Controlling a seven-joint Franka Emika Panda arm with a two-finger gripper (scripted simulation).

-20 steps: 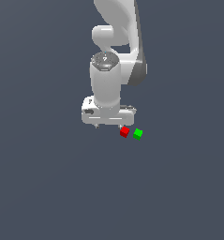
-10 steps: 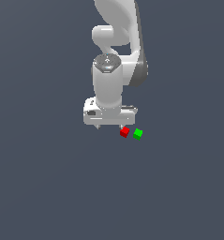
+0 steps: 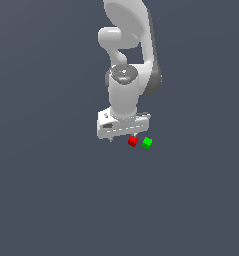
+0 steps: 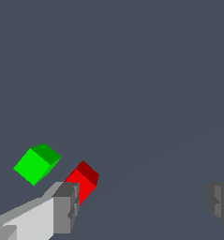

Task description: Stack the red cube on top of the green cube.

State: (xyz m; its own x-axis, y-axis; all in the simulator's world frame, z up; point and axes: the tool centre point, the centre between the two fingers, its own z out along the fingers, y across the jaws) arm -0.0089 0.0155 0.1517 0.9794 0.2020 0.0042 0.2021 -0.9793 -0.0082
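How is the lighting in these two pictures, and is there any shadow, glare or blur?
Exterior view: flat even render, sharp, no cast shadows or glare; the red cube and green cube show only shaded faces. Wrist view: also sharp and shadowless; the open gripper is cut off by the frame edge.

The wrist view looks down on a plain dark grey floor (image 4: 132, 70). The gripper (image 4: 144, 201) has its two grey fingertips (image 4: 66, 206) spread wide apart, with nothing held between them. The red cube (image 4: 84, 182) sits right against one fingertip, on its inner side, partly hidden behind it; whether they touch cannot be told. The green cube (image 4: 36, 163) lies just beside the red cube, on the side away from the gripper, with a narrow gap between them.
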